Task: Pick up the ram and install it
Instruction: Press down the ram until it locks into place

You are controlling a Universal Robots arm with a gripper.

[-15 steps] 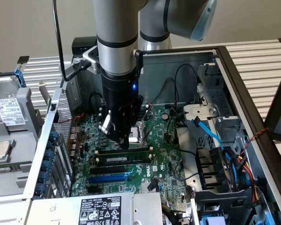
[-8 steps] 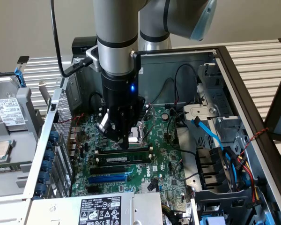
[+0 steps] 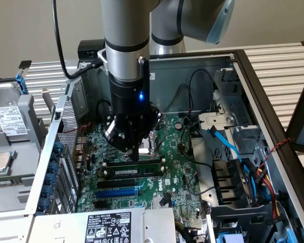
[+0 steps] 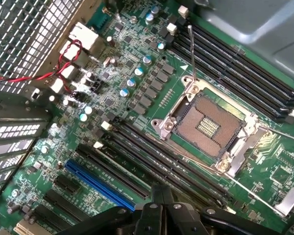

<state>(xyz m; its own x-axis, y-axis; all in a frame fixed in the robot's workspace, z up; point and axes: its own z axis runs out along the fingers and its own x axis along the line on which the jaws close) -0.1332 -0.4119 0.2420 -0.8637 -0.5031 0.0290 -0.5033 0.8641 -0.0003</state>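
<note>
the ram (image 3: 133, 172), a long thin green circuit-board stick with black chips and a white label strip, lies along a black slot at the centre of the exterior view, on the green motherboard (image 3: 185, 174). i see my tool (image 3: 135, 154) just above it, fingers together, empty. a blue expansion slot (image 3: 116, 192) sits below.
</note>
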